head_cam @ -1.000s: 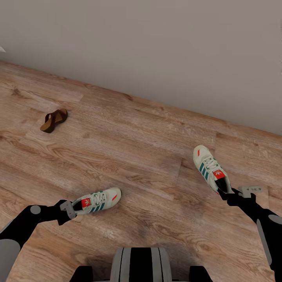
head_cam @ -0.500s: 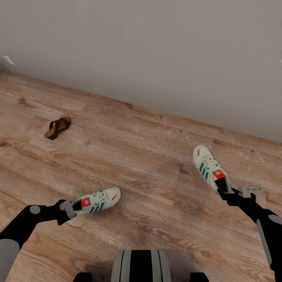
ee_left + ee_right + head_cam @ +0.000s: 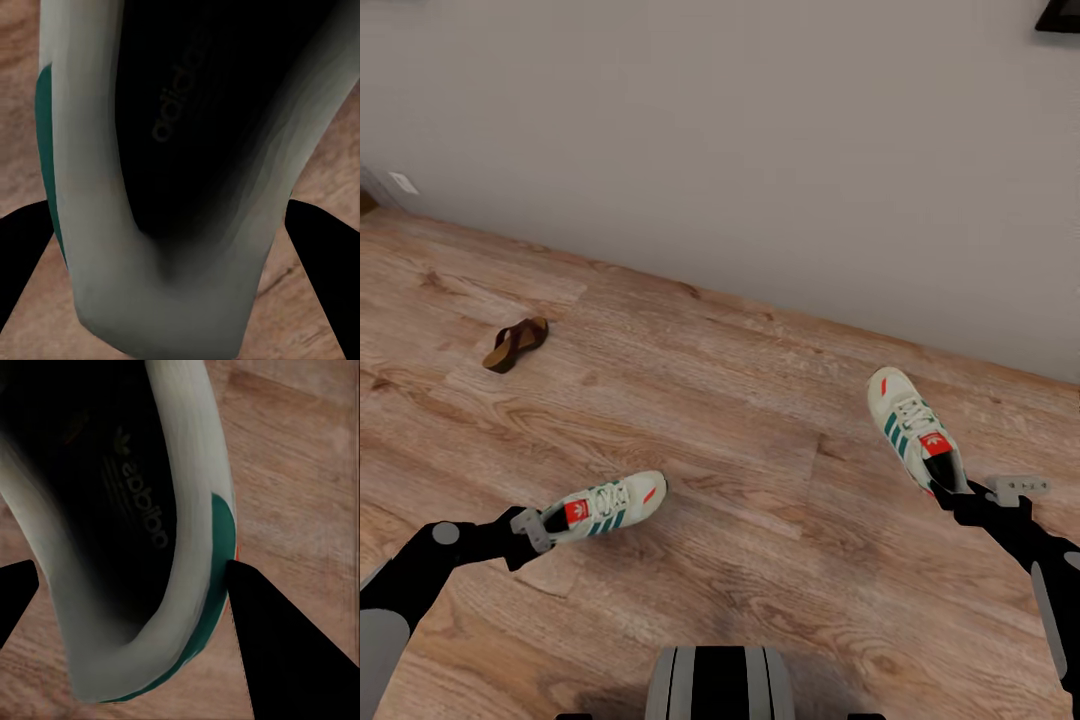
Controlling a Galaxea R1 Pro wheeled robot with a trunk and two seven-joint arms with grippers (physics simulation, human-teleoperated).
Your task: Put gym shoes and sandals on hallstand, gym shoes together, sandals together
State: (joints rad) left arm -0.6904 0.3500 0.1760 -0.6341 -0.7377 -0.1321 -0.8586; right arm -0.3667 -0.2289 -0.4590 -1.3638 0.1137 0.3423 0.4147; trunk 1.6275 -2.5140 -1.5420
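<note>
Overhead, one gym shoe point(image 3: 605, 502) is held at the heel by the left gripper point(image 3: 532, 530), the other gym shoe point(image 3: 915, 430) by the right gripper point(image 3: 960, 492), above the corridor floor point(image 3: 740, 470); a sandal point(image 3: 516, 343) is seen lying near the wall. At the left wrist, jaws are seen pinching the shoe heel point(image 3: 172, 285). At the right wrist, the heel point(image 3: 150, 607) is likewise pinched.

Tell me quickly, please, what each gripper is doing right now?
Left gripper: shut on the heel of the left gym shoe.
Right gripper: shut on the heel of the right gym shoe.
</note>
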